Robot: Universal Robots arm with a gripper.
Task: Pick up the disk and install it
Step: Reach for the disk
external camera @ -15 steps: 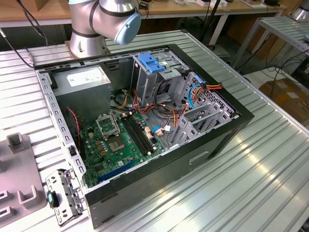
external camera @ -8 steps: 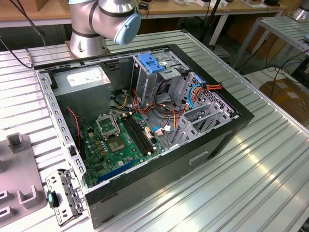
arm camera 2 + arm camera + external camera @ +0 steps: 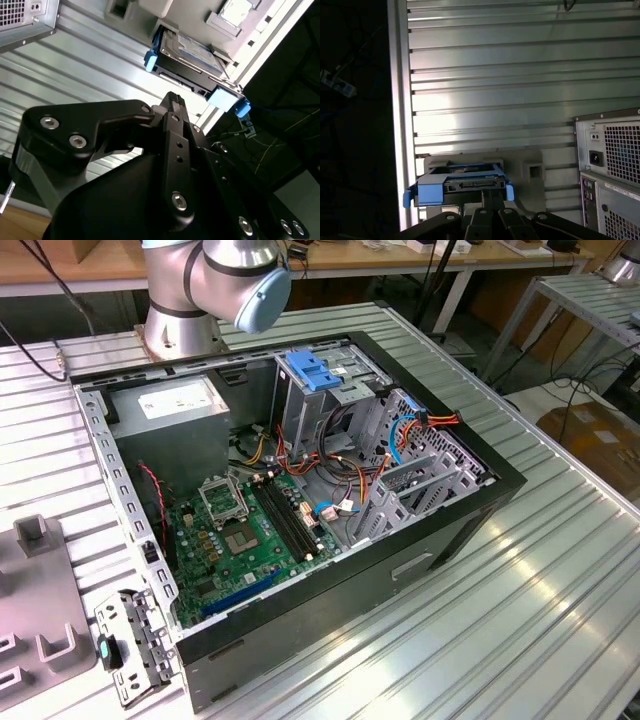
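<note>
Claw (image 3: 171, 98) faces disk (image 3: 195, 52) (upright, connector end toward it).

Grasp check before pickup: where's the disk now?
In both wrist views the disk sits in a grey holder on the ribbed table near its edge, just ahead of the gripper.

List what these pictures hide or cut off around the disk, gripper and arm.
Arm, exterior view: cut off by the top edge past its blue-capped joint.
Disk, first wrist view: seen nearly edge-on, label face hidden; the gripper covers part of its near edge.
Drive cage, exterior view: inside hidden by its walls and the blue bracket.
</note>
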